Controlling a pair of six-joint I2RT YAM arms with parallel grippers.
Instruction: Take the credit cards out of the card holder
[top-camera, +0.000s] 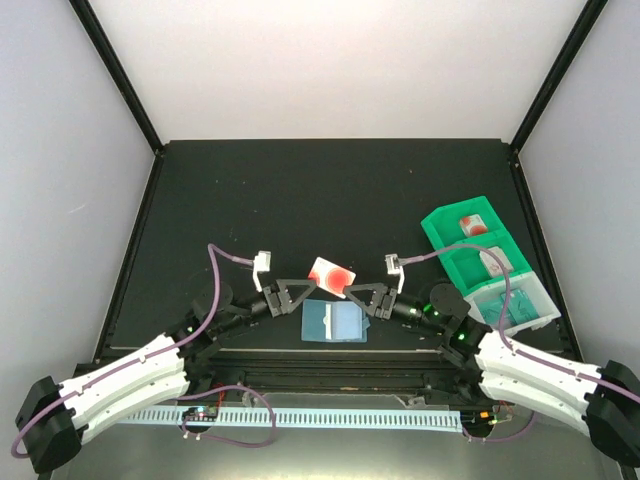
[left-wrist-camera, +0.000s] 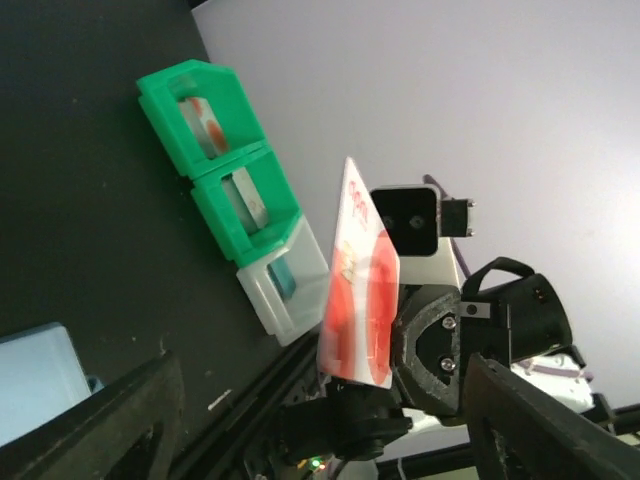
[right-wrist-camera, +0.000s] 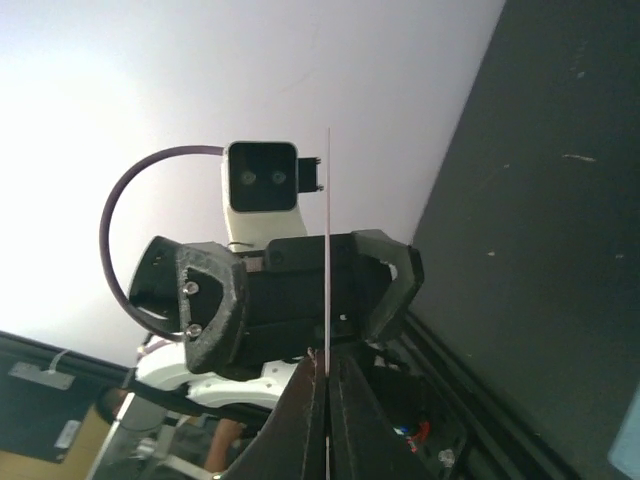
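1. We see a black table (top-camera: 330, 190) enclosed by pale walls (top-camera: 70, 150).
2. The right gripper (top-camera: 350, 292) is clamped tight on one end of the white card (top-camera: 332, 274), which carries a red blotch. The card is held up off the table, in the gap between the two grippers.
3. From the right wrist, we see this card edge-on as a thin upright line, pinched between the closed fingers (right-wrist-camera: 305, 410).
4. The left gripper (top-camera: 305, 289) faces the right one with its jaws spread wide. From its own wrist camera the fingers (left-wrist-camera: 110, 420) sit out at the lower corners of the view. The card stands ahead in the middle, and neither finger presses on it.
5. The card holder (top-camera: 333, 322), light blue, lies open and flat on the table. It is just below the raised card, near the front edge between the arms.
6. At the right side stands a row of three bins (top-camera: 438, 222), two green and one pale.
7. We make out a red-marked card (top-camera: 470, 225) in the far bin, a pale card (top-camera: 492, 262) in the middle one and a teal card (top-camera: 520, 310) in the pale one.
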